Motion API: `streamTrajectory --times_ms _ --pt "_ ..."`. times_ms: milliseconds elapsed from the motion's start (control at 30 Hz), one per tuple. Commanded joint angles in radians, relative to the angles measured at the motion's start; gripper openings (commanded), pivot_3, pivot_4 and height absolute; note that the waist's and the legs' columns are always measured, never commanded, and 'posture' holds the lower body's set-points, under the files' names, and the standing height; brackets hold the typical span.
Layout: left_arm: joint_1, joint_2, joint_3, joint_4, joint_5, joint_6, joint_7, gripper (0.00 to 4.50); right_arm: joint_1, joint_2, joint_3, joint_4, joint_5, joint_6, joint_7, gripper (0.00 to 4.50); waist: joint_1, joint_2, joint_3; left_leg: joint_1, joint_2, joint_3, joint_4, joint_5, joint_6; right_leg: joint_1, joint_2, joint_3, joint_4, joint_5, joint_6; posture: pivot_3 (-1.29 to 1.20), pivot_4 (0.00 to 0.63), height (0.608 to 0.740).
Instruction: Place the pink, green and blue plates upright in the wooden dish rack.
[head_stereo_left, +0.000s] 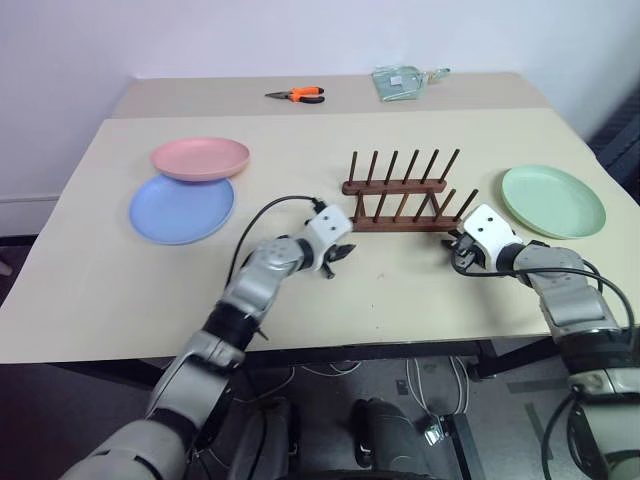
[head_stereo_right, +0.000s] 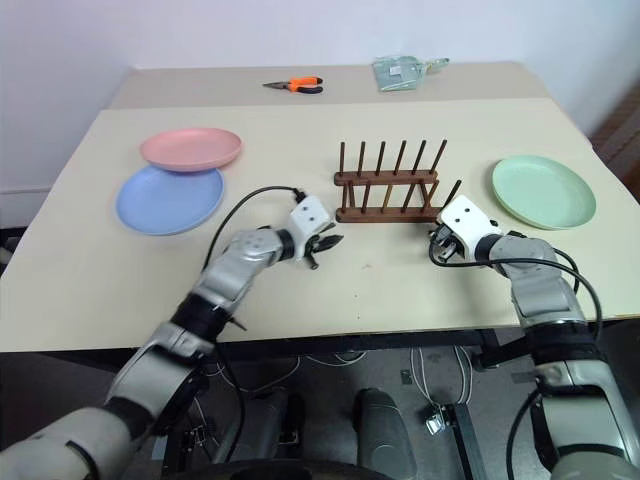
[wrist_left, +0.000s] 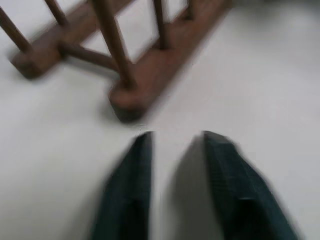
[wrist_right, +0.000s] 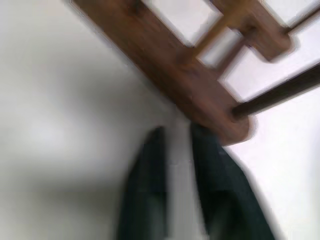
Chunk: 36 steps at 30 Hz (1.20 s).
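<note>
The wooden dish rack (head_stereo_left: 400, 195) stands empty at the table's middle, its pegs upright. On the table's left the pink plate (head_stereo_left: 200, 158) lies flat, its near rim overlapping the blue plate (head_stereo_left: 181, 210). The green plate (head_stereo_left: 553, 200) lies flat on the right. My left gripper (head_stereo_left: 340, 254) is just off the rack's near left corner; in the left wrist view the left gripper (wrist_left: 172, 137) is open with nothing between its fingers, close to the rail end (wrist_left: 127, 102). My right gripper (head_stereo_left: 458, 250) is by the rack's near right corner, and in the right wrist view the right gripper (wrist_right: 175, 131) shows a narrow gap, empty.
Orange-handled pliers (head_stereo_left: 297, 95) and a clear plastic packet (head_stereo_left: 400, 82) lie on the far table section. The table's front edge (head_stereo_left: 330, 345) runs beneath both forearms. A black cable (head_stereo_left: 262, 215) loops off the left wrist.
</note>
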<state>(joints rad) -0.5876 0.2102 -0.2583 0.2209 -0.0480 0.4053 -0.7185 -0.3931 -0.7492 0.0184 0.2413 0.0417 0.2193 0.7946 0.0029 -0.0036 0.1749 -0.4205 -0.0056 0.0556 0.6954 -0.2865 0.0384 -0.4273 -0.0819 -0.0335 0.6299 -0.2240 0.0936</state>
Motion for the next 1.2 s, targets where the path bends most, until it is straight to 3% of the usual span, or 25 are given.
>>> streamTrajectory --times_ms 33,100,133,233,400,700,900,1000,1200 --pt "0.054 0.052 0.212 -0.277 -0.192 0.169 0.002 3.3 0.05 -0.033 -0.068 -0.239 0.123 0.058 0.087 2.83 0.001 0.0 0.001 -0.001 0.0 0.0 0.0 0.0 0.0 -0.001 0.0 0.0 0.0 0.0 0.0 0.0 0.15 0.74" --pt "0.037 0.063 0.392 -0.344 -0.272 0.281 0.121 4.33 0.076 -0.038 -0.083 -0.33 0.154 0.092 0.098 3.85 0.003 0.0 0.001 -0.002 0.001 -0.001 0.001 0.001 -0.001 -0.001 -0.001 0.0 0.001 0.0 0.0 0.0 0.15 0.74" --pt "0.007 0.065 0.477 -0.349 -0.289 0.315 0.202 4.5 0.088 -0.04 -0.084 -0.37 0.166 0.105 0.104 4.26 0.005 0.0 0.001 -0.002 0.001 -0.002 0.002 0.001 -0.002 -0.001 -0.001 -0.001 0.001 0.0 -0.001 0.0 0.15 0.74" --pt "-0.116 0.08 0.651 -0.28 -0.237 0.387 0.483 4.5 0.103 -0.038 -0.066 -0.444 0.184 0.13 0.12 4.26 0.014 -0.001 0.001 -0.001 0.0 -0.004 0.003 0.001 -0.002 0.001 -0.001 -0.002 0.001 0.001 -0.001 0.0 0.15 0.74" --pt "-0.258 0.104 0.792 -0.104 -0.153 0.408 0.812 4.5 0.052 -0.002 -0.024 -0.408 0.18 0.12 0.124 4.26 0.013 -0.001 0.001 -0.001 -0.004 -0.004 0.003 0.0 0.0 0.002 0.0 -0.004 0.0 0.001 0.001 0.0 0.15 0.74" --pt "-0.413 0.084 0.889 0.21 -0.274 0.408 0.871 4.5 0.056 0.02 -0.006 -0.352 0.17 0.045 0.132 4.26 0.016 -0.004 0.002 -0.002 -0.004 -0.003 0.003 0.003 -0.006 0.002 -0.001 -0.004 0.0 0.001 0.002 0.0 0.15 0.74" --pt "-0.534 0.114 0.952 0.537 -0.342 0.245 0.872 4.5 0.141 0.029 -0.019 -0.427 0.178 0.043 0.112 4.26 0.01 -0.004 0.002 -0.002 -0.004 -0.002 0.003 0.004 -0.007 0.001 0.0 -0.004 0.0 0.001 0.002 0.0 0.15 0.74" --pt "-0.582 0.135 0.972 0.681 -0.37 0.166 0.876 3.62 0.173 0.03 -0.028 -0.472 0.181 0.067 0.09 4.31 0.01 -0.005 0.002 -0.002 -0.004 -0.002 0.002 0.004 -0.007 0.0 0.0 -0.004 0.0 0.001 0.002 0.0 0.15 0.74" --pt "-0.626 0.157 0.962 0.769 -0.404 0.079 0.873 0.67 0.229 0.009 -0.058 -0.539 0.186 0.097 0.066 4.31 0.011 -0.005 0.002 -0.002 -0.004 -0.001 0.002 0.004 -0.008 0.0 -0.001 -0.004 0.0 0.001 0.002 0.0 0.15 0.74"
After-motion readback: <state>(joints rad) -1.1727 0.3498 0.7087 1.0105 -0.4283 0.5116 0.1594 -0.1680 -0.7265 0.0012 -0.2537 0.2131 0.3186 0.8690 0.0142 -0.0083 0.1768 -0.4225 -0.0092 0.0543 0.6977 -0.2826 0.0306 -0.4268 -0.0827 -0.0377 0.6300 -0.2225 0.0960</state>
